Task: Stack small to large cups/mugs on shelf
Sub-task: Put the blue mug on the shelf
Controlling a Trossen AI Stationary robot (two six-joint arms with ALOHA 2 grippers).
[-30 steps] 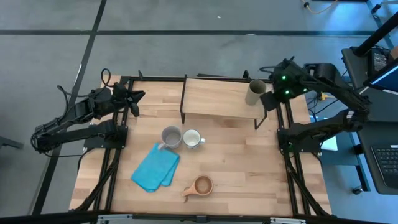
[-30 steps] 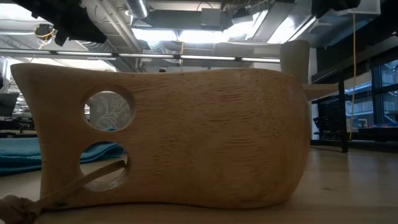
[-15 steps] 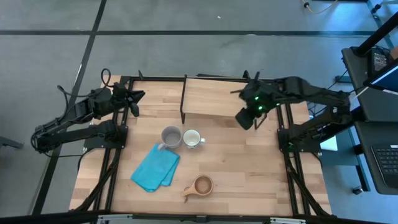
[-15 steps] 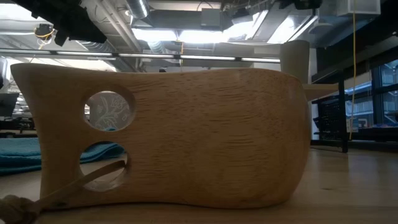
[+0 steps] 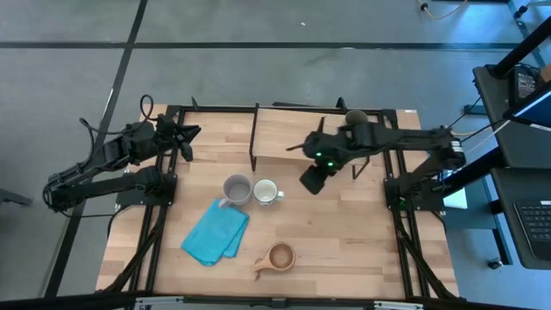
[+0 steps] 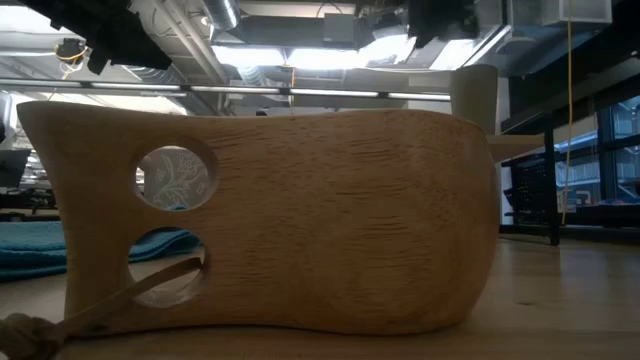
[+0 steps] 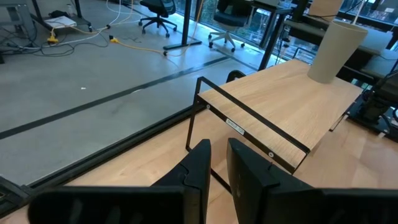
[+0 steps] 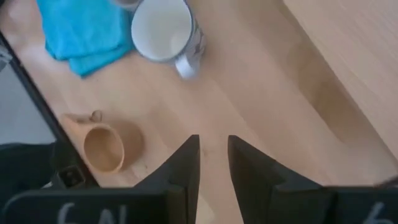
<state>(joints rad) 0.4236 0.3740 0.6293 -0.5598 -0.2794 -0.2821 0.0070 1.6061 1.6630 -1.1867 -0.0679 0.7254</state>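
Behind the right tool (image 5: pixel 312 179), shelf (image 5: pixel 293 138) spans the far surface (image 5: pixel 344 241), long axis side to side. Olive tumbler (image 5: pixel 354 118) upright on its end past the tool, mouth up. White mug (image 5: pixel 265 191) just beyond the fingers, grey mug (image 5: pixel 237 188) touching it; blue cloth (image 5: pixel 215 232) farther off. Wooden cup (image 5: pixel 277 257) nearest the front edge, stub handle pointing away from the tool toward the cloth side. Right tool empty, fingers nearly closed. Since a second ago it has left the tumbler and swung out over the surface. Left tool (image 5: pixel 183 138) parked at the far corner, fingers nearly closed, unchanged.
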